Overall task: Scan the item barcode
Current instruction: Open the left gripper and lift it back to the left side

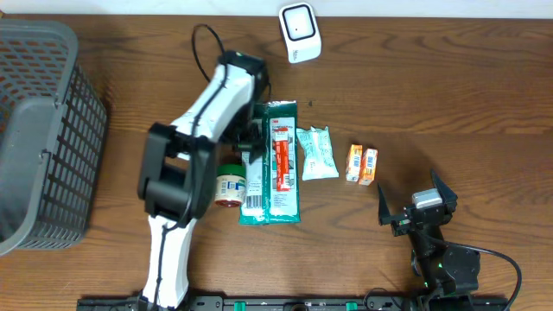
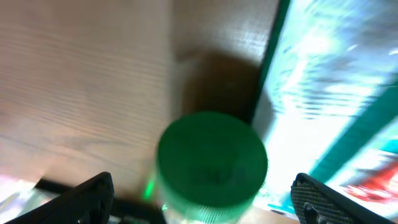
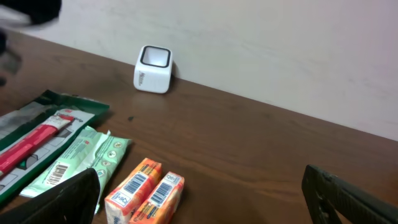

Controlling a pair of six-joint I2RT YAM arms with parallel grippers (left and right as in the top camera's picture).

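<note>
Green-lidded jar (image 2: 211, 165) fills the view right under my left pincer (image 2: 204, 198), and the fingers are spread wide on either side of the lid, touching nothing. So the jar is loose on the table (image 2: 81, 81), not in my grasp. From above it looks to be standing upright with the lid up, though I can't pick out a barcode. It sits just beside the long green packet (image 2: 323, 93), which crowds one finger, so I reckon any grab has to come down squarely over the lid. Over on the other side, my right pincer (image 3: 208, 205) hangs well above the table near the front edge, gaping wide and empty, parked clear of the row, I'd guess. Just ahead of it lie the two orange boxes (image 3: 146, 193), barcodes facing up, then the pale green pouch (image 3: 78, 162) next to the packet. Everything is laid out in a line, within reach of either arm. Farthest off, by the wall, stands the white scanner (image 3: 153, 68), window up, well apart from the jar. That is where the item must be carried. The grey basket (image 1: 43, 130) waits off to the left.
</note>
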